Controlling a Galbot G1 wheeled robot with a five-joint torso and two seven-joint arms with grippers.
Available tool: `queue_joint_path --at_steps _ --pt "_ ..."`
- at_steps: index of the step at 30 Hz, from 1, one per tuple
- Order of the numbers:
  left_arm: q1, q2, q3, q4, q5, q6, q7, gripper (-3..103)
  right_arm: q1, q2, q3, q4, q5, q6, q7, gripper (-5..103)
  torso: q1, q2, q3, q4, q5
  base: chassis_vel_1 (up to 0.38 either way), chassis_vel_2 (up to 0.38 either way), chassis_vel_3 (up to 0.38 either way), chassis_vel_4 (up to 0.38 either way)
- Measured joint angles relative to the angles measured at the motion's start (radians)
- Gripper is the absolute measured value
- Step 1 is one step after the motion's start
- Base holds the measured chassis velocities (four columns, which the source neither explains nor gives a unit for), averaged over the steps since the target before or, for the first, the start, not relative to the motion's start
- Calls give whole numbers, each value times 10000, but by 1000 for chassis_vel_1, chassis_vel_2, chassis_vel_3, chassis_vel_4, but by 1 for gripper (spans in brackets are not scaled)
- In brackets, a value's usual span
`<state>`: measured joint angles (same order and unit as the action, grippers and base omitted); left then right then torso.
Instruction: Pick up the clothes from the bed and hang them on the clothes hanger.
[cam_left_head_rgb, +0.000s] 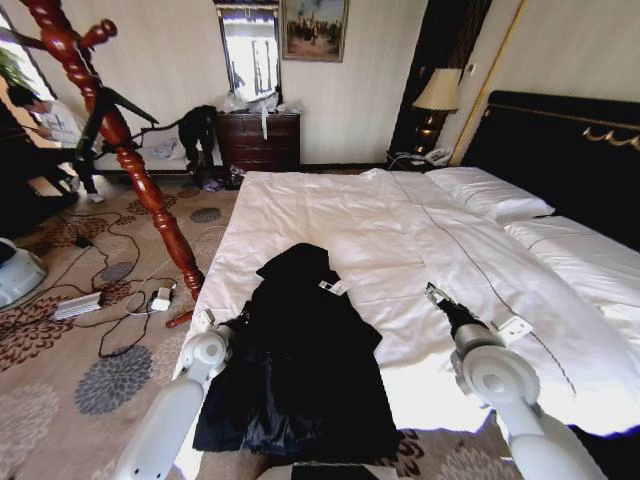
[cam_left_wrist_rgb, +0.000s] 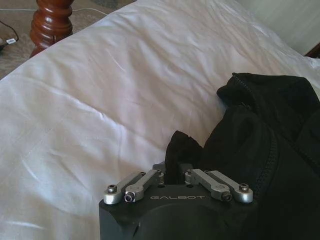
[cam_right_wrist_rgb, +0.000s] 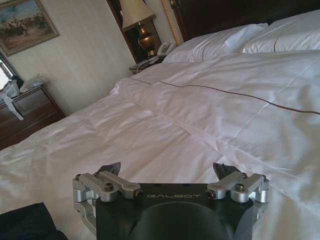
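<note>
The clothes are one black coat lying flat on the near left part of the bed, with its collar toward the far wall and a small white tag beside it. My left gripper is at the coat's left edge. In the left wrist view the left gripper is shut on a bunched fold of the clothes. My right gripper hovers over bare duvet to the right of the coat, and the right wrist view shows the right gripper open. The clothes hanger, a reddish-brown turned-wood stand, rises by the bed's left corner.
Cables and a power strip lie on the patterned carpet around the stand's foot. A black coat hanger hangs on the stand. A dark dresser and a lamp stand at the far wall. White pillows rest against the black headboard.
</note>
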<state>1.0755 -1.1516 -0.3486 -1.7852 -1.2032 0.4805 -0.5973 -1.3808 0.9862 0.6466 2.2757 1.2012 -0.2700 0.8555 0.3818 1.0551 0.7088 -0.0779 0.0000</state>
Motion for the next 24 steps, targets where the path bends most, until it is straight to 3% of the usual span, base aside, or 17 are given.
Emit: queue_joint_path --at_steps 3,15,24 --pt "-42 33 24 54 -21 -20 -1 3 62 17 -66 -60 4 -1 1 100 0 0 0 0 -1 0 0 0 0" --pt "477 274 -820 -931 -64 -120 -114 0 129 37 -116 -147 11 -1 14 100 0 0 0 -2 -1 0 0 0 0" --pt "2560 222 -4167 -2321 -132 -262 -1386 0 621 45 -379 -384 119 -1 31 100 0 0 -1 3 -3 0 0 0 0"
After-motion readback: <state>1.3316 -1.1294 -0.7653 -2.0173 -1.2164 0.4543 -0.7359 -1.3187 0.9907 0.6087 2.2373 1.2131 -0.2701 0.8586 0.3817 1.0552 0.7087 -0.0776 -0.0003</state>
